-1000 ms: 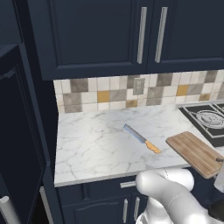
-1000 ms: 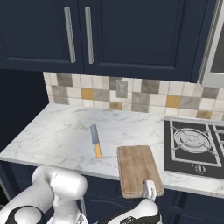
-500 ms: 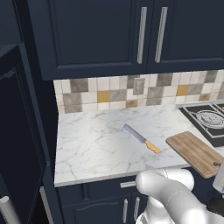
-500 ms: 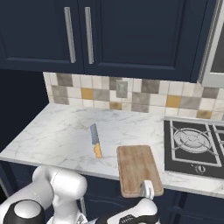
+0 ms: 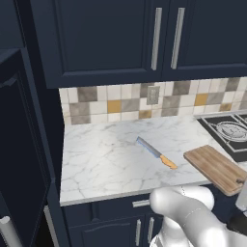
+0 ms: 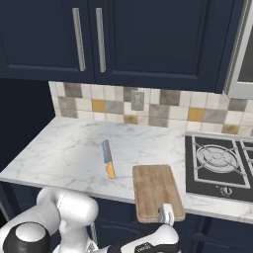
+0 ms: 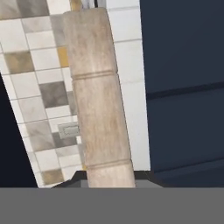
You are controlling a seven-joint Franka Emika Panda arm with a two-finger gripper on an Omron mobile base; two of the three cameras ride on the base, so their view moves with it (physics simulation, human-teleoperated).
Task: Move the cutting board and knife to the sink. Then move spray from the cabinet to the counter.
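The brown wooden cutting board point(image 6: 155, 190) lies on the white marble counter point(image 6: 64, 148), its near end over the front edge. My gripper point(image 6: 166, 213) sits at that near end, one finger resting on top of the wood. From the hand, the cutting board point(image 7: 98, 109) runs up and away from between the two dark fingertips, and the gripper point(image 7: 109, 181) is shut on it. The knife point(image 6: 107, 158), grey-blue blade and orange handle, lies apart to the board's left. From the left, the knife point(image 5: 157, 153) and cutting board point(image 5: 214, 166) show side by side.
A black gas hob point(image 6: 217, 163) is set into the counter right of the board. Navy wall cupboards point(image 5: 144, 38) with long silver handles hang above a tiled backsplash with a socket point(image 5: 153, 95). A tall dark unit point(image 5: 19, 144) stands at the counter's left end.
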